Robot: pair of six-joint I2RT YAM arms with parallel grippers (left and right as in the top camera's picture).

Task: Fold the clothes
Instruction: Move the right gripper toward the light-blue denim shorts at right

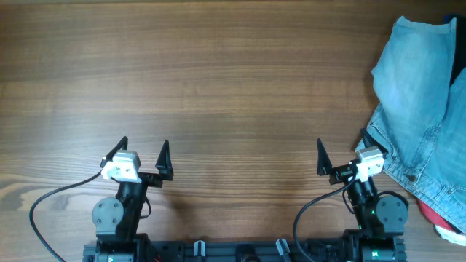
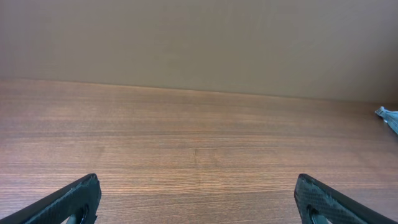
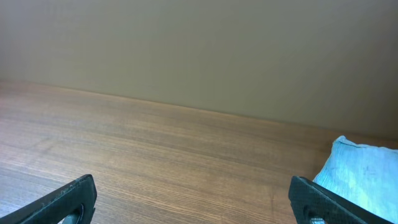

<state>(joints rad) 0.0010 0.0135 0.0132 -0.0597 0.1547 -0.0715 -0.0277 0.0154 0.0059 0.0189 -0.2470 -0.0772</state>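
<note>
The light blue denim shorts point(image 1: 421, 109) lie crumpled at the table's right edge, partly cut off by the frame. A corner of them shows in the right wrist view point(image 3: 364, 180) and a sliver in the left wrist view point(image 2: 388, 117). My right gripper point(image 1: 341, 153) is open and empty near the front edge, just left of the shorts. My left gripper point(image 1: 143, 155) is open and empty at the front left, far from the shorts. In both wrist views the fingertips point(image 2: 199, 202) point(image 3: 193, 199) frame bare wood.
A small red-and-white cloth item point(image 1: 443, 222) peeks out under the shorts at the bottom right corner. A dark strip point(image 1: 460, 73) shows at the far right edge. The wooden table point(image 1: 218, 87) spreads left of the shorts. A plain wall point(image 3: 199, 50) stands behind.
</note>
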